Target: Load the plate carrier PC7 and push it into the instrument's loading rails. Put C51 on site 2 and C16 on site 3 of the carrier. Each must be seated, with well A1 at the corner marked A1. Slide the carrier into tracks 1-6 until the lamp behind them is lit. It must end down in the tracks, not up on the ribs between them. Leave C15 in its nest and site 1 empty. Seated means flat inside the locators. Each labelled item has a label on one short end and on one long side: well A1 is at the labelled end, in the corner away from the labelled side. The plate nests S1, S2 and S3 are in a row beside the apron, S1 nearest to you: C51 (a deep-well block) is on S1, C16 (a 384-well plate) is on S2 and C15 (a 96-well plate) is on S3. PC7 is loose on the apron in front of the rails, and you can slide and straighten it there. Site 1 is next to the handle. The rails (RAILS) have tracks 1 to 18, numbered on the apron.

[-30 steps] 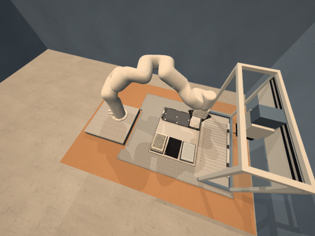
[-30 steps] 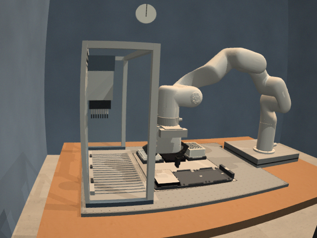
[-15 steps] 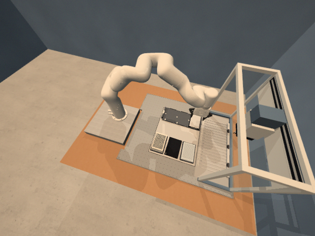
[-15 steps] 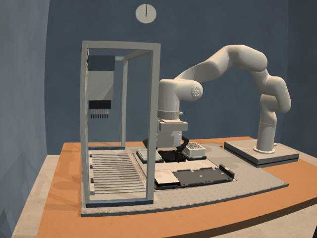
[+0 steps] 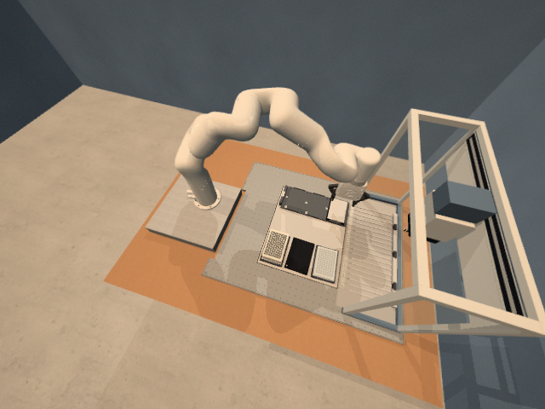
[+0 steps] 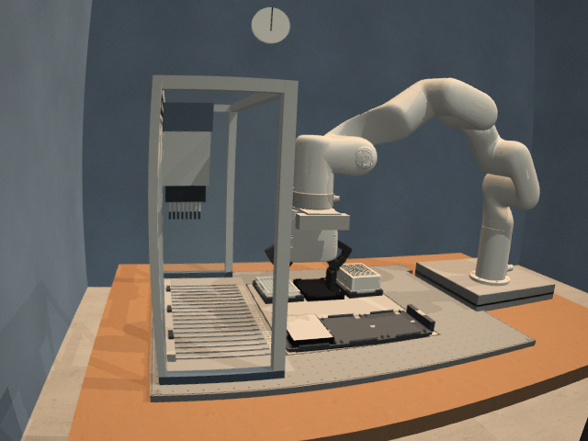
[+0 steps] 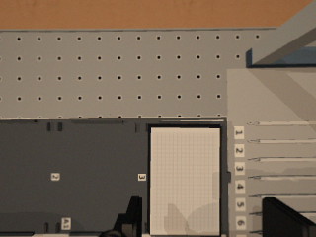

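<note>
The dark carrier (image 7: 74, 168) lies on the apron (image 5: 307, 231) in front of the rails (image 5: 370, 246), its far end close to the numbered track labels. A pale, finely gridded plate (image 7: 185, 180) is held in the site marked 3, next to the rails; the site marked 2 beside it is bare, and an "A1" mark is seen at its near corner. The numbers 1 to 6 are read along the apron edge. In the row of nests, a deep block (image 5: 275, 246) sits in one end nest, the middle nest (image 5: 300, 255) is seen dark and bare, and a white well plate (image 5: 325, 262) sits in the other end nest. The gripper (image 6: 309, 261) is held fully open above the carrier's rail end, with nothing in it.
</note>
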`<state>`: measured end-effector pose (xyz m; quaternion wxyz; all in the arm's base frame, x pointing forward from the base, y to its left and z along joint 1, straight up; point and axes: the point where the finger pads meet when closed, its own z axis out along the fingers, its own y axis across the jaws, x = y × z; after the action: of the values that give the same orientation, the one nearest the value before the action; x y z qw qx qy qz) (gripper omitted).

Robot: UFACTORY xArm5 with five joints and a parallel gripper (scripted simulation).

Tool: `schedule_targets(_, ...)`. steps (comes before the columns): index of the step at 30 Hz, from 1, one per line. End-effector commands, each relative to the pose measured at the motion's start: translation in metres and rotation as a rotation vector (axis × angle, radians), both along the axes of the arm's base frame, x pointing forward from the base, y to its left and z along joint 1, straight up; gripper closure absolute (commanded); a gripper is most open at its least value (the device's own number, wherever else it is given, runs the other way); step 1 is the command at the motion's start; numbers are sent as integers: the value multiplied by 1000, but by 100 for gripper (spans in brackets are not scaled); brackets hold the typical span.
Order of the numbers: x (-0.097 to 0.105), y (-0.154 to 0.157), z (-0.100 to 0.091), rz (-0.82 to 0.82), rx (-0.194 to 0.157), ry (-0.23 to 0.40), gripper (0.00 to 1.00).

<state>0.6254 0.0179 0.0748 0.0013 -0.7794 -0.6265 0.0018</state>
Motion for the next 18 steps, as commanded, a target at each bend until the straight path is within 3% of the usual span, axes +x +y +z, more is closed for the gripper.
schedule_targets(1, 2, 0, 10, 0, 0, -5, 0)
schedule_targets(18, 2, 0, 29, 0, 0, -5, 0)
